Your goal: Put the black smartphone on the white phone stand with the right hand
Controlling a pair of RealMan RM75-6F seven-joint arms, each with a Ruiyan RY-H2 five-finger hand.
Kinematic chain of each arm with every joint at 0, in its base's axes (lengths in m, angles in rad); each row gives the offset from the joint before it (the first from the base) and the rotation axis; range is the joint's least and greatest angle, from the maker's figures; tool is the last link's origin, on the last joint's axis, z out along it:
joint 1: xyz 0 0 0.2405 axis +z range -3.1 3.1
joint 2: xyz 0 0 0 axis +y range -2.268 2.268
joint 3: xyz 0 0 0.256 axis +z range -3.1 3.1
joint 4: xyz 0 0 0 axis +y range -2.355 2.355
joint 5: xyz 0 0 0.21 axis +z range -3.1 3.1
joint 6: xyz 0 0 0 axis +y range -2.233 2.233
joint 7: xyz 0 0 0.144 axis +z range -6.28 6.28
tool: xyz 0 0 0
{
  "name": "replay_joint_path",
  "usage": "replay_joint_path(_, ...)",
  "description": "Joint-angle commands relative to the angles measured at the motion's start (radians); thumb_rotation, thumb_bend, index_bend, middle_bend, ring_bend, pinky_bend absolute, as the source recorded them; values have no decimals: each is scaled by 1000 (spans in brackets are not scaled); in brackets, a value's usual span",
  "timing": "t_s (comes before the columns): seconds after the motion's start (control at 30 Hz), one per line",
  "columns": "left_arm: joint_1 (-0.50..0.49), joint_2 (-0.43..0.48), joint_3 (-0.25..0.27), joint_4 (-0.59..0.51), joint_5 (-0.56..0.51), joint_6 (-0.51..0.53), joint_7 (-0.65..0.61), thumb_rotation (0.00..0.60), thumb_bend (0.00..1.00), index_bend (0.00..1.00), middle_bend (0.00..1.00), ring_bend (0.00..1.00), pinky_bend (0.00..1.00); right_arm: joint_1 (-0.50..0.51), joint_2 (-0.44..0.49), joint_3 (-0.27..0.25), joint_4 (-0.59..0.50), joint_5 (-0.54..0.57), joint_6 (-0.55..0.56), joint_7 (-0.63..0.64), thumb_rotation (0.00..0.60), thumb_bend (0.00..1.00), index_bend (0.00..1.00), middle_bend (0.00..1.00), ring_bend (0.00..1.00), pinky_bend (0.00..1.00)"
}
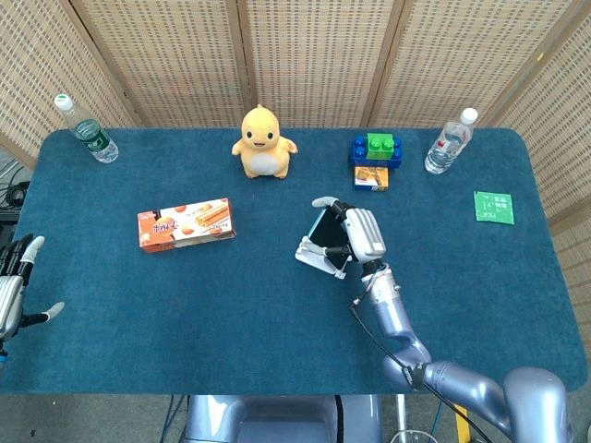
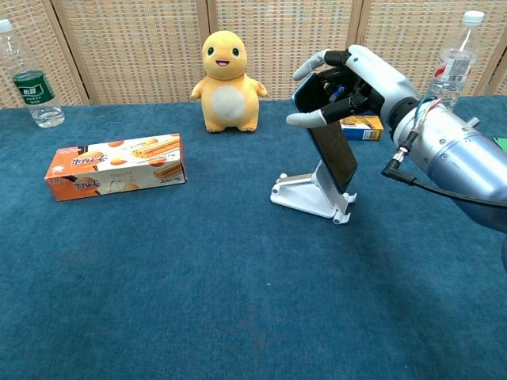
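Covering the desk [image 1: 277, 332] is a dark blue carpet-like cloth, and behind it stand woven wicker screens [image 1: 314, 55] in pale wooden frames.

Near the middle of the cloth, the right hand [image 2: 360, 79] grips the black smartphone [image 2: 331, 150], thumb on one edge and fingers wrapped round the other, the screen facing away from the palm. The phone hangs tilted below the hand, with its lower end directly over the white phone stand [image 2: 310, 192]. Its bottom edge looks to be at the stand's back plate, but I cannot tell whether it actually touches. In the head view the hand [image 1: 355, 235] and phone [image 1: 328, 231] cover the stand's [image 1: 317, 256] right part.

Beyond the hand, towards the screens, sit blue and green toy blocks [image 1: 376, 149] behind a small orange box [image 1: 371, 176], with a clear water bottle [image 1: 449, 142] further to its right. A yellow plush toy [image 2: 227, 79] stands off to the hand's left, and an orange biscuit box [image 2: 116, 165] lies further left again. A second bottle with a green label [image 1: 86, 129] stands at the far left corner.

The left hand [image 1: 11, 291] hangs at the desk's left edge, fingers spread, holding nothing.
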Motion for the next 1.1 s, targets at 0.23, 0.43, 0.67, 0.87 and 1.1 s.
replay_joint_path(0.23,-8,1,-4,3,-16,-17,-2,600,0,0,0,0,0,26,-50,10,45,14,-24,42,600,569,488,556,480,517)
replay_joint_path(0.43,-11,1,-5,5,-22,-22,-3,600,0,0,0,0,0,37,-77,8,79,13,-29,56,600,569,488,556,480,517)
replay_joint_path(0.67,-14,0,-4,5,-26,-26,2,600,0,0,0,0,0,39,-97,-3,139,13,-47,89,600,569,488,555,480,517)
replay_joint_path(0.87,-16,-3,-2,5,-27,-31,7,600,0,0,0,0,0,38,-111,-20,188,-4,-47,111,600,569,488,554,480,517)
replay_joint_path(1.1,-16,-3,-2,3,-27,-26,9,600,0,0,0,0,0,36,-139,-40,245,-27,-31,136,600,569,488,553,480,517)
